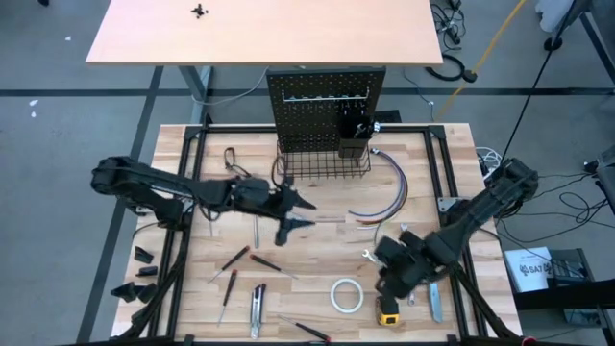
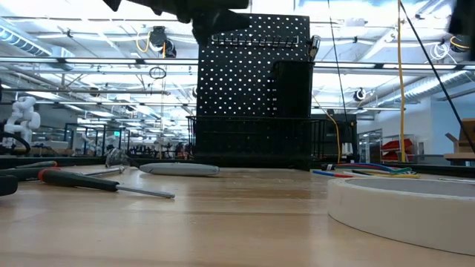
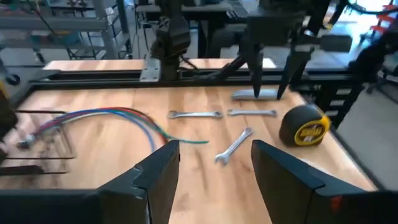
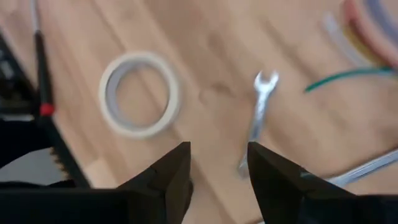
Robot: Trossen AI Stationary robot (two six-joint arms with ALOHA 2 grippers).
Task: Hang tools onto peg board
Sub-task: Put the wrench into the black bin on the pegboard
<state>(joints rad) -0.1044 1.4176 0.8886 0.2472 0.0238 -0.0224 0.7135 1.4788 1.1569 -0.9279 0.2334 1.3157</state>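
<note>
The black peg board (image 1: 327, 106) stands at the table's far side, with a wire basket (image 1: 325, 165) and a small bin (image 1: 353, 146) on it. My left gripper (image 1: 300, 219) hangs open and empty above mid-table, near the basket. In its wrist view (image 3: 214, 168) it faces three silver wrenches (image 3: 194, 114) and the yellow tape measure (image 3: 303, 126). My right gripper (image 1: 387, 281) is open and empty above the table's near right. Its wrist view (image 4: 217, 168) shows a wrench (image 4: 258, 118) and the white tape roll (image 4: 140, 93) below it.
Red-and-black screwdrivers (image 1: 235, 258) and a grey utility knife (image 1: 257, 309) lie at the near left. Another knife (image 1: 435, 300) lies by the right arm. The coloured wires (image 1: 384, 187) lie right of the basket. A peach tabletop (image 1: 259, 29) stands behind the board.
</note>
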